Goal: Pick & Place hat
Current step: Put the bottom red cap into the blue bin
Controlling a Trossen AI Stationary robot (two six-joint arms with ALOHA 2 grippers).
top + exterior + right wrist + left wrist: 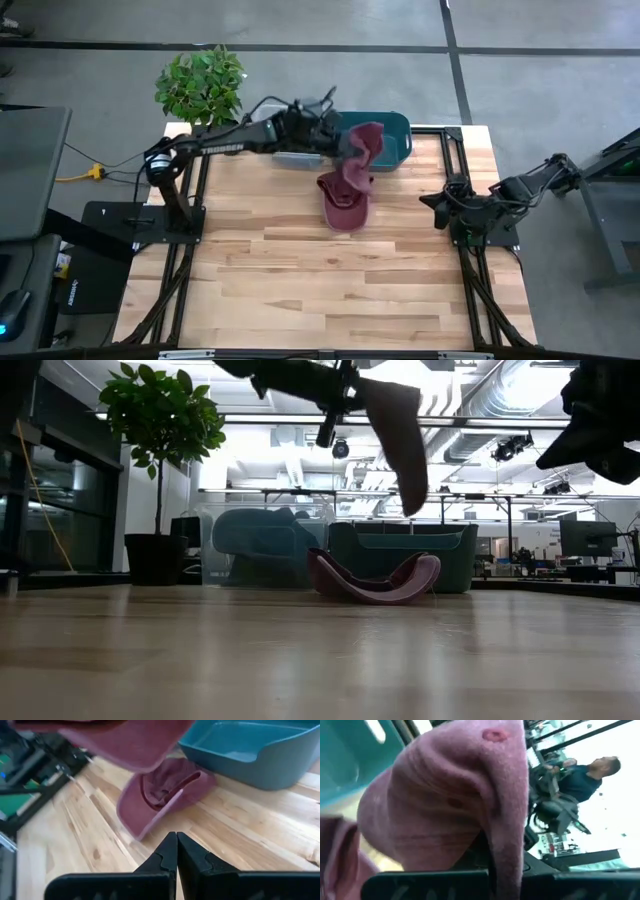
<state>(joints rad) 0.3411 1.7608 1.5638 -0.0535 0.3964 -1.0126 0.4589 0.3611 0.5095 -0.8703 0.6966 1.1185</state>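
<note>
Maroon fabric of a lifted hat [450, 795] fills the left wrist view, draped just ahead of that arm's dark fingers. Seen from above, the left gripper [340, 140] reaches from the left side of the wooden surface [330, 290] toward its far edge, jaws closed on this held hat [365, 145], which hangs clear of the wood and partly over the teal bin [395, 135]. The low view confirms the hat [400, 440] is suspended in the air, its lower end pointing down.

A second maroon hat [345, 200] lies on the surface near the far edge, just in front of the bin and roughly midway between left and right edges. It rests crown down, opening upward, its brim curving up at both ends in the low view [375, 580]. The right wrist view shows it [165, 795] beside the bin [250, 755], with the held hat [125, 740] above it.

The right gripper [432, 203] waits near the right edge of the surface, jaws fully closed and empty, fingertips pressed together [176, 850].

A potted plant [200, 85] stands off the far left corner. A person [590, 775] appears in the room beyond.
</note>
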